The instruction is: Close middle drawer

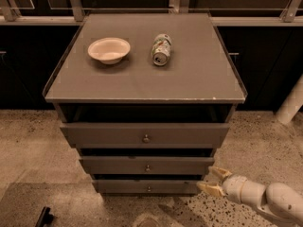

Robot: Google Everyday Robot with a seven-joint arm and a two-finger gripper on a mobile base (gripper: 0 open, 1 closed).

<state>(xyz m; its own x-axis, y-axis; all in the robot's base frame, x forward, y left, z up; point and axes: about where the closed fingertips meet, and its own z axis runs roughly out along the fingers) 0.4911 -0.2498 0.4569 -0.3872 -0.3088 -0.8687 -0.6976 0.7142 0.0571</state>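
Observation:
A grey-brown cabinet has three drawer faces stacked under its top. The middle drawer is the medium-width face with a small round metal knob. It stands out a little further than the bottom drawer and less than the wide top drawer. My gripper is at the lower right, just off the right end of the middle and bottom drawer faces. Its two tan fingers are spread apart and hold nothing.
A white bowl and a can lying on its side rest on the cabinet top. A white post stands at the right. A dark object lies on the speckled floor at the lower left.

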